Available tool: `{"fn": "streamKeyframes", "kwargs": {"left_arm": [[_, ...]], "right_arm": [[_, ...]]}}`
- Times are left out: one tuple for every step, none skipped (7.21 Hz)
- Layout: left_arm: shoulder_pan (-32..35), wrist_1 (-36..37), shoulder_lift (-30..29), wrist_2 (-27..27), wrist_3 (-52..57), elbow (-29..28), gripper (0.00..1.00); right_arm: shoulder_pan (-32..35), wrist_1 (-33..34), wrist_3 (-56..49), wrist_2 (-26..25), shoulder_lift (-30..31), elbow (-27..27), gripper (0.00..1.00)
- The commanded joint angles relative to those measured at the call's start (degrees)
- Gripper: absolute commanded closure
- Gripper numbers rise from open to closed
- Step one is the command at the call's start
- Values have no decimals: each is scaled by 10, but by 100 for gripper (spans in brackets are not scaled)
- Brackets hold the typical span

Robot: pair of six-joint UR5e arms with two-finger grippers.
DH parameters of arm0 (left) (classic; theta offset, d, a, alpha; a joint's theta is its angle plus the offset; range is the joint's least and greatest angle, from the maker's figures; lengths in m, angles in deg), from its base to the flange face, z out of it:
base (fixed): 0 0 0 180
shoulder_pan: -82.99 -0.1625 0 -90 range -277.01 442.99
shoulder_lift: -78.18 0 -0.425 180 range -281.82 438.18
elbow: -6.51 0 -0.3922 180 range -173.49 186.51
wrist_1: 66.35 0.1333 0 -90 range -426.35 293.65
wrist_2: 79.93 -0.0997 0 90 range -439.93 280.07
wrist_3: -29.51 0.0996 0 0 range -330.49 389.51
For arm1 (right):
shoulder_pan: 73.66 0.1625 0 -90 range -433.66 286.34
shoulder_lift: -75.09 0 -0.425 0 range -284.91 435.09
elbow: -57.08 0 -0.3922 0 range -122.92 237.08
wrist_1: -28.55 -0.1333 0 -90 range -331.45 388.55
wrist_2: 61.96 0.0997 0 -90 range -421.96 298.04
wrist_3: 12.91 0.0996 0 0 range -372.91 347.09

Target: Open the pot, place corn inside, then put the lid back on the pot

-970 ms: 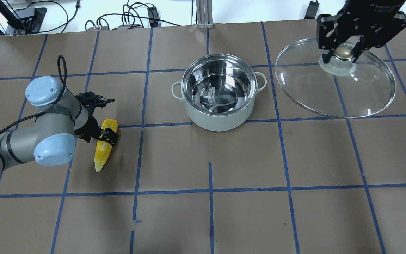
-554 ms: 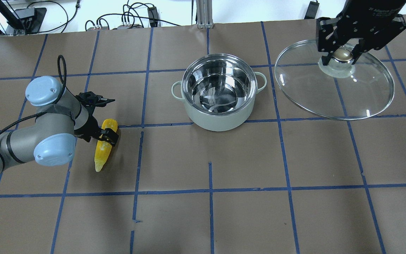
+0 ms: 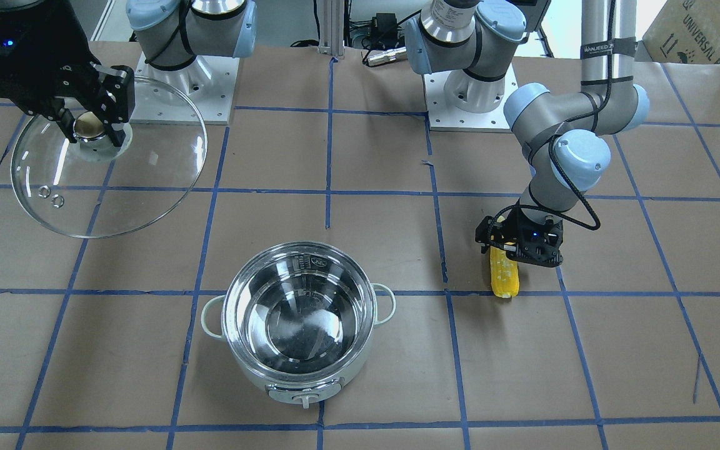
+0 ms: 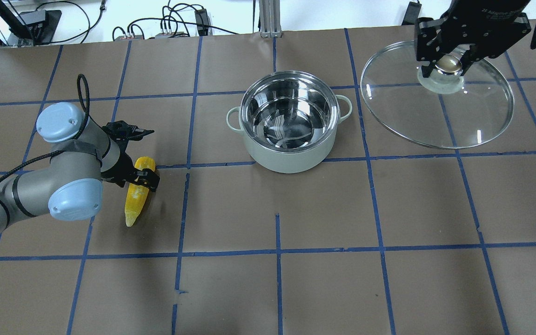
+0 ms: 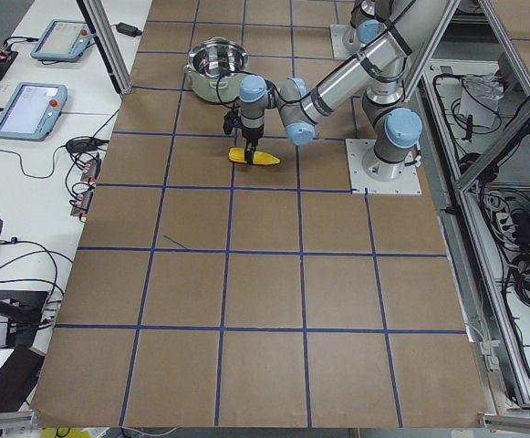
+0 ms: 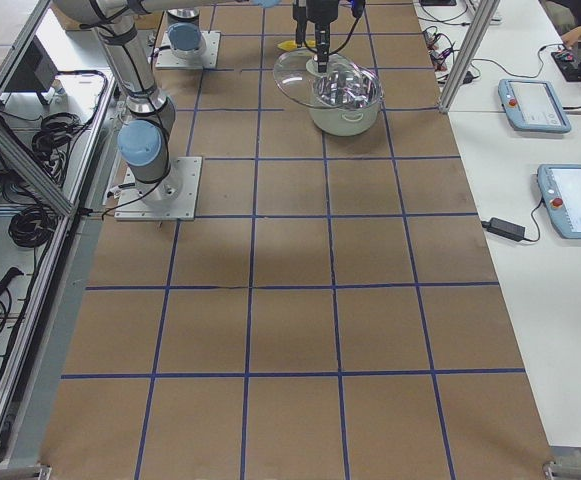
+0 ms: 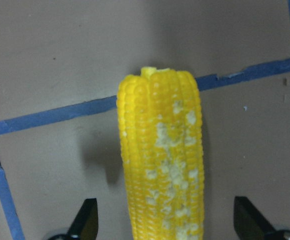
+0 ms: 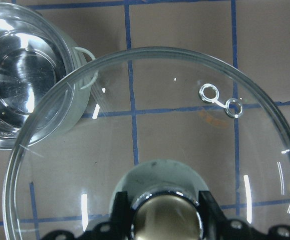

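— Step in hand?
— Judged as pickup of the corn (image 4: 135, 204). Found the pot (image 4: 287, 160) uncovered and empty, upright on the surface (image 4: 324, 209), centre of the overhead view.
— Located the lid (image 4: 435, 111)?
— Yes. Noted it held aloft and about level, upper right of the overhead view, off to the side of the pot. Noted the right end effector (image 4: 445, 64) pinching the knob (image 8: 165, 220) from both sides.
— And the corn?
— Found lying flat on the surface, left of centre in the overhead view, well apart from the pot, pointed end toward the lower edge. Observed the left end effector (image 7: 166, 222) poised low over it near the thick end, spread, fingers (image 7: 86, 220) either side with a gap to each in the wrist view. No grip as yet.
— Next move?
— Calls for closing across the corn, lifting straight, then carrying rightward over the pot. Recommend releasing low and level: appears close to the pot's inner width in length, so may lodge askew if dropped carelessly. Thereafter, lid back over the pot, centred before lowering.
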Motion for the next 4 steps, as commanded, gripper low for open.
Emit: {"fn": "streamKeyframes", "kwargs": {"left_arm": [[-3,15,0,10,-1,1,36],[-5,17,0,10,-1,3,60],[-5,27,2,10,-2,6,77],[-5,29,9,11,0,1,88]], "right_arm": [[-1,19,-1,-1,1,-9,65],[-1,19,0,-1,1,-10,65],[-1,19,0,0,1,-11,65],[-1,19,0,0,0,-11,65]]}}
